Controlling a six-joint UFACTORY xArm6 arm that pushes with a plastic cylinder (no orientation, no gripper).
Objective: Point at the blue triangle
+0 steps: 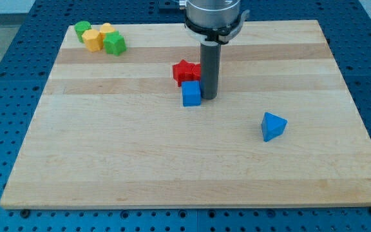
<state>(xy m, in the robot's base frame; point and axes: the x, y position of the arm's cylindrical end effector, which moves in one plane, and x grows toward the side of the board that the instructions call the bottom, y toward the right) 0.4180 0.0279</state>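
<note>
- We're looking at a lab or robotics test bench, no doubt about it.
- There's the blue perforated metal bench top [18, 96], a regular grid of mounting holes all over it.
- On it sits a pale wooden board [140, 154], laid flat as a work surface.
- And a grey metal robot arm mount [212, 16] hangs over the board's far edge.

The arm's metal mount [212, 16] runs off the view's top edge, its upper body unseen. The dark rod [209, 69] covers the right side of the red block [185, 71], whose shape stays unclear. In the far-left cluster, yellow blocks [93, 39] overlap green blocks [114, 44], outlines indistinct.
</note>
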